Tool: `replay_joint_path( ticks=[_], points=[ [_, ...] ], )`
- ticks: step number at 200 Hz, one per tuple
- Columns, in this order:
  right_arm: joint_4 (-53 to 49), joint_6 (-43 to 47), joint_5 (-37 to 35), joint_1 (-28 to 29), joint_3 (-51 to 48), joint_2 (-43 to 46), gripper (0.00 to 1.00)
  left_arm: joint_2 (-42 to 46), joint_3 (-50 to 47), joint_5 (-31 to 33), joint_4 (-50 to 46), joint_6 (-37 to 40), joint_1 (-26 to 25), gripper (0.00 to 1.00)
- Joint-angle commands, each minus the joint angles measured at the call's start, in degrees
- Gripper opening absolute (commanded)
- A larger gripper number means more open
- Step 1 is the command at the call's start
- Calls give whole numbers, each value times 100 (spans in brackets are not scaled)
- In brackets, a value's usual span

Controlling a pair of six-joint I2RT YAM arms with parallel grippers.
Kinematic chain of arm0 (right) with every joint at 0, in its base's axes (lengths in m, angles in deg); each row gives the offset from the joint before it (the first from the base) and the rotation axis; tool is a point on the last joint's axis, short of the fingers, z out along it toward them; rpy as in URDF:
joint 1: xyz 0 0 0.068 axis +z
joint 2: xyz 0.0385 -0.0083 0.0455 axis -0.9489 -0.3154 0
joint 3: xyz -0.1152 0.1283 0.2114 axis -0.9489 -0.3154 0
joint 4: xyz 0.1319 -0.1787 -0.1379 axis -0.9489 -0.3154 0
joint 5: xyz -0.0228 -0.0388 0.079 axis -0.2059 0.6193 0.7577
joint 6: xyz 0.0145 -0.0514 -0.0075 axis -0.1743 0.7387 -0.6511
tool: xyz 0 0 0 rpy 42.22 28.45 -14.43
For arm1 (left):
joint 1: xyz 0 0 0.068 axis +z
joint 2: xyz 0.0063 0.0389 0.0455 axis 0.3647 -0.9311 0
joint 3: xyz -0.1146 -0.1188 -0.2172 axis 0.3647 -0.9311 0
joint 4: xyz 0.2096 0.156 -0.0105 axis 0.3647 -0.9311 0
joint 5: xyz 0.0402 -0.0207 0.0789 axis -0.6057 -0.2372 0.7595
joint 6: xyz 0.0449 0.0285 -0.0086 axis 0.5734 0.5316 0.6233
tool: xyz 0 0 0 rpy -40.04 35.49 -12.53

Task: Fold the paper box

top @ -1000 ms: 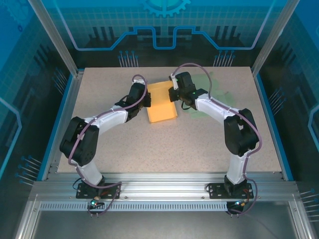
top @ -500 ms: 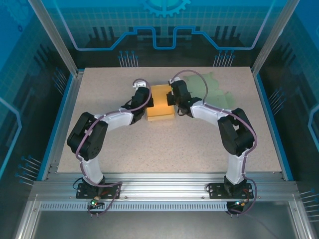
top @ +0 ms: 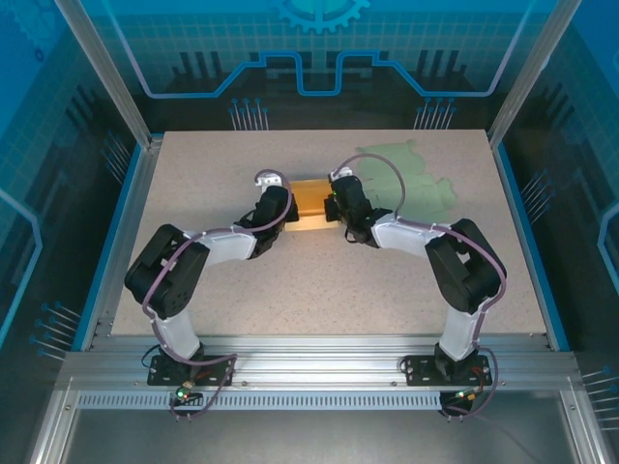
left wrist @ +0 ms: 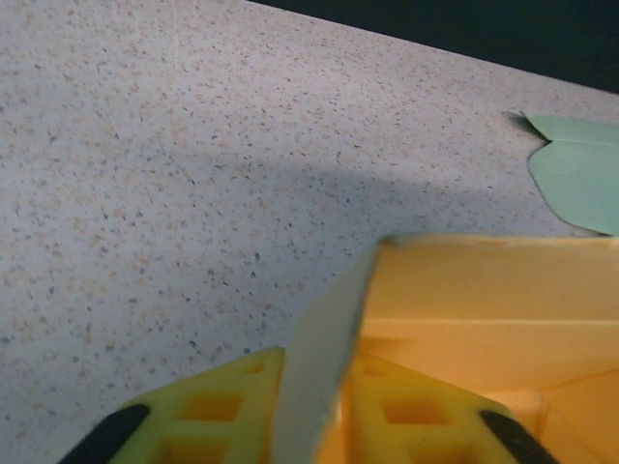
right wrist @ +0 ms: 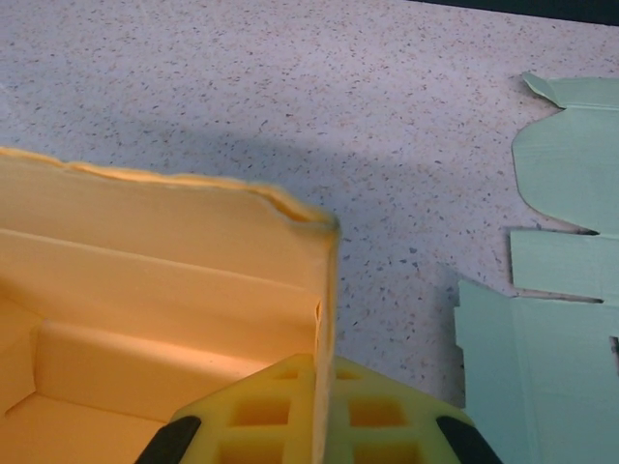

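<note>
Paper box point(top: 311, 200), yellow and open-topped, sits mid-tabletop point(top: 290, 290), nearer the far edge. The 2 arms lie low, elbows out toward the left and right edges, forearms converging on the box. Right gripper point(top: 338, 205) is clamped on the box's right wall. Left gripper point(top: 282, 206) straddles the left wall, pads close to both faces; gripping or slack, cannot tell. 1 flat green sheet point(top: 411, 179) lies toward the far right corner
</note>
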Motion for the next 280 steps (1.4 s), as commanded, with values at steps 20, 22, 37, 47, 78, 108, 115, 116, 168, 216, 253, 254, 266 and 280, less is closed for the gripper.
replay_joint_path(
  ticks=[20, 22, 37, 47, 78, 108, 115, 116, 168, 216, 253, 254, 266, 280],
  points=[
    [388, 47, 466, 334, -662, 260, 2, 385, -419, -968, 182, -330, -215, 28],
    [397, 47, 468, 334, -700, 273, 2, 398, -437, -988, 182, -334, -219, 28],
    [689, 80, 501, 342, -938, 356, 2, 522, -570, -1060, 173, -427, -221, 33],
    [822, 119, 506, 364, -1092, 419, 2, 646, -670, -1136, 174, -422, -208, 37],
    [1150, 265, 415, 437, -1547, 580, 2, 1084, -975, -1451, 178, -311, -205, 44],
    [1481, 364, 283, 515, -1869, 578, 2, 1612, -1440, -1765, 377, -293, -207, 58],
    [1577, 364, 241, 534, -1963, 574, 1, 1753, -1563, -1789, 395, -293, -210, 62],
    [1592, 364, 235, 539, -1975, 571, 1, 1771, -1576, -1792, 399, -295, -211, 62],
    [1991, 429, -101, 764, -2436, 551, 2, 3123, -2149, -1694, -191, -346, -218, 93],
    [2002, 434, -292, 936, -2624, 555, 4, 4525, -2205, -1482, -1232, -393, -220, 99],
    [1994, 434, -396, 1007, -2695, 594, 6, 4814, -1283, -430, -2867, -651, -211, 99],
    [1993, 434, -409, 1007, -2698, 596, 6, 4804, -1255, -418, -2907, -650, -212, 99],
    [2001, 434, -445, 1016, -2721, 607, 7, 4621, -854, -434, -3270, -447, -211, 99],
    [1996, 443, -473, 1032, -2743, 604, 10, 4281, -369, -526, -3661, -272, -197, 99]
  ],
)
